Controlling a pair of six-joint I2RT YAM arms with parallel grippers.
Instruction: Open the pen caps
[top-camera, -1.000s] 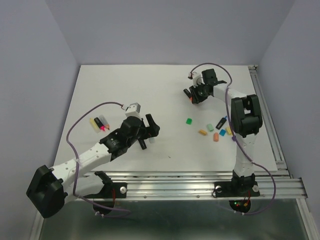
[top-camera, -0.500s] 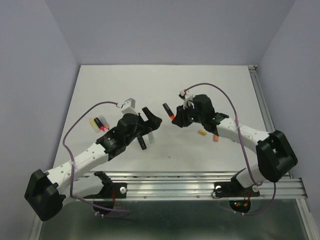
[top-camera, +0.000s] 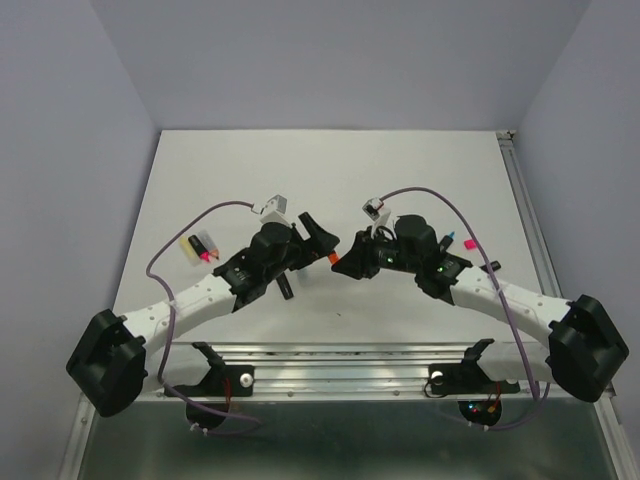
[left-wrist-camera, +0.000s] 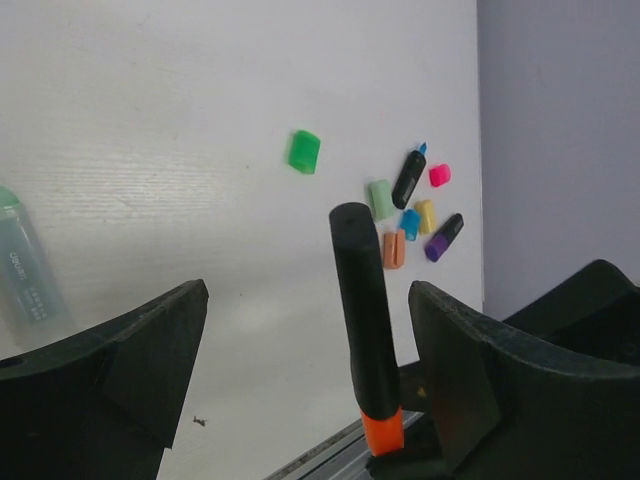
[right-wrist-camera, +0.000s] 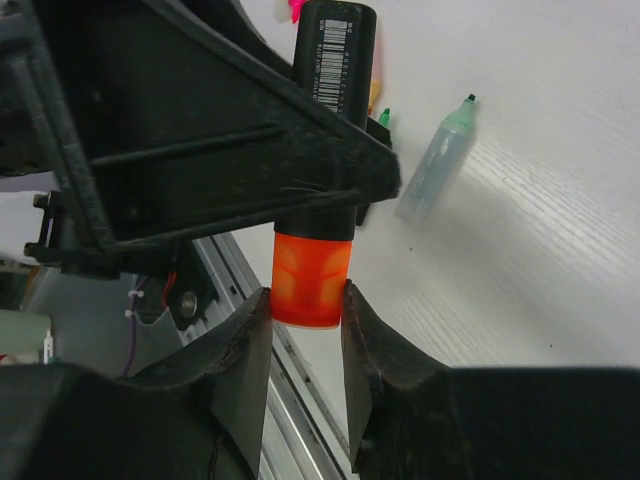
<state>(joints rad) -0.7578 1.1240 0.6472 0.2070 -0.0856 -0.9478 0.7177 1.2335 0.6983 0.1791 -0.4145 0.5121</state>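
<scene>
Right gripper (right-wrist-camera: 305, 298): fingers pressed onto the orange cap (right-wrist-camera: 312, 282), one pad on each side. The cap is seated on the black barrel (right-wrist-camera: 333, 70), which projects from it toward 12 o'clock in the right wrist view. The pen is held off the table (top-camera: 250, 170).

Left gripper (left-wrist-camera: 306, 290): fingers spread wide, one on either side of the barrel. In the left wrist view neither finger touches the barrel. In the right wrist view one left finger crosses in front of the barrel, and contact cannot be determined there.

Surroundings, left wrist view, referenced to the barrel's free end:
- 11 o'clock: a single green cap (left-wrist-camera: 303, 151).
- 2 o'clock: a cluster of loose caps (left-wrist-camera: 393, 249) (pale green, pink, blue, yellow, orange), lying among one uncapped black pen and one black pen with its purple cap still on.
- 9 o'clock: a pale green highlighter (left-wrist-camera: 25, 265), uncapped, lying flat.

Top view: a pair of highlighters (top-camera: 200, 247) lies at 9 o'clock from the left gripper, well apart.
</scene>
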